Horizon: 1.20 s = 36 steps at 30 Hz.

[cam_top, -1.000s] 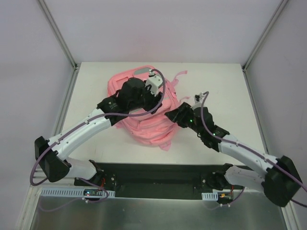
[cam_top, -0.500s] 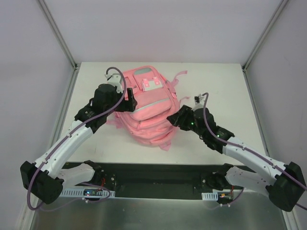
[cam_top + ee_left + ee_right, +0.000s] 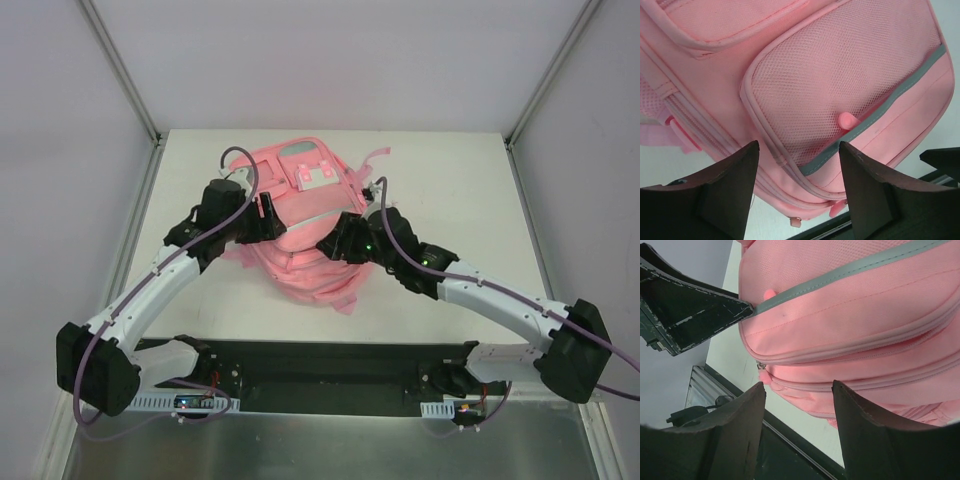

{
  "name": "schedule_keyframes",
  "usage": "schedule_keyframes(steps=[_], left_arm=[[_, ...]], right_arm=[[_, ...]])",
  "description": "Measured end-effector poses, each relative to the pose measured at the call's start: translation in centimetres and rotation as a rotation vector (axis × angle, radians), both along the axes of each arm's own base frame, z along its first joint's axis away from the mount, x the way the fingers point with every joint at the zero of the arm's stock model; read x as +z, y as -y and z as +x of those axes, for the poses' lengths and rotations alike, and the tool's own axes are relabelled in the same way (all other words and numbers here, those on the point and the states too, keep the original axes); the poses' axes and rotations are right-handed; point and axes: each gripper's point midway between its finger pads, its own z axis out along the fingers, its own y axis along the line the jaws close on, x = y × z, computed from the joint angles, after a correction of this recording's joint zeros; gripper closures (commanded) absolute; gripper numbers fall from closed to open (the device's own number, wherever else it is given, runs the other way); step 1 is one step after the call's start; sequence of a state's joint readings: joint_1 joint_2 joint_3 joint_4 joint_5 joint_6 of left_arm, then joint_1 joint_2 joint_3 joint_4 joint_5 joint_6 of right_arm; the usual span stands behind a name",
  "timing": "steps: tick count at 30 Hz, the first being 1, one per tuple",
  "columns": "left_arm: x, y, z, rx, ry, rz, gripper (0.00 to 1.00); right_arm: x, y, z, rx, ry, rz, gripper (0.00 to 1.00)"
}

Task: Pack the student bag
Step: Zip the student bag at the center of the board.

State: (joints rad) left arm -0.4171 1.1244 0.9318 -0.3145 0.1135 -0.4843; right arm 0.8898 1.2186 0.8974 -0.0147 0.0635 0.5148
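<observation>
The pink student bag (image 3: 300,235) lies on the white table, its front pockets up, with a pale patch at the far end and a grey reflective strip (image 3: 880,112). My left gripper (image 3: 268,215) hovers open over the bag's left side, above the mesh front pocket (image 3: 840,75). My right gripper (image 3: 335,240) hovers open over the bag's right side, above the zipped seams (image 3: 855,360). A pink zip pull (image 3: 846,120) sticks out by the strip. Both grippers are empty.
The table (image 3: 450,170) has grey walls on three sides. A black base plate (image 3: 320,365) runs along the near edge. A pink strap (image 3: 378,153) trails off the bag at the far right.
My left arm swung off the bag's top to its left side, uncovering the pockets. My right gripper moved left from the bag's right edge further over the bag.
</observation>
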Motion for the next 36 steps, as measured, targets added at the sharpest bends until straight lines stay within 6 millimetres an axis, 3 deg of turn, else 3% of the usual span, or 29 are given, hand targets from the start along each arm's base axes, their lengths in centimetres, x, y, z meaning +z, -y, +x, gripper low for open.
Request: schedule_keyframes(steps=[3, 11, 16, 22, 30, 36], left_arm=[[-0.5, 0.7, 0.2, -0.012, -0.019, -0.026, 0.4], [-2.1, 0.5, 0.4, 0.015, -0.057, -0.053, 0.83], [-2.2, 0.4, 0.5, 0.028, -0.062, -0.064, 0.99], [-2.2, 0.5, 0.5, 0.035, -0.063, -0.073, 1.0], [-2.1, 0.5, 0.6, 0.033, -0.064, -0.08, 1.0], [-2.1, 0.5, 0.6, 0.031, -0.063, -0.083, 1.0]], right_arm=[[-0.3, -0.7, 0.0, 0.019, -0.005, -0.016, 0.41], [-1.1, -3.8, -1.6, 0.124, 0.005, -0.106, 0.37], [-0.9, -4.8, -2.9, 0.126, 0.064, -0.186, 0.37], [-1.6, -5.3, -3.3, 0.093, 0.128, -0.265, 0.39], [-5.0, -6.1, -3.1, 0.087, 0.125, -0.381, 0.44], [-4.5, -6.9, -2.4, 0.076, 0.154, -0.403, 0.51]])
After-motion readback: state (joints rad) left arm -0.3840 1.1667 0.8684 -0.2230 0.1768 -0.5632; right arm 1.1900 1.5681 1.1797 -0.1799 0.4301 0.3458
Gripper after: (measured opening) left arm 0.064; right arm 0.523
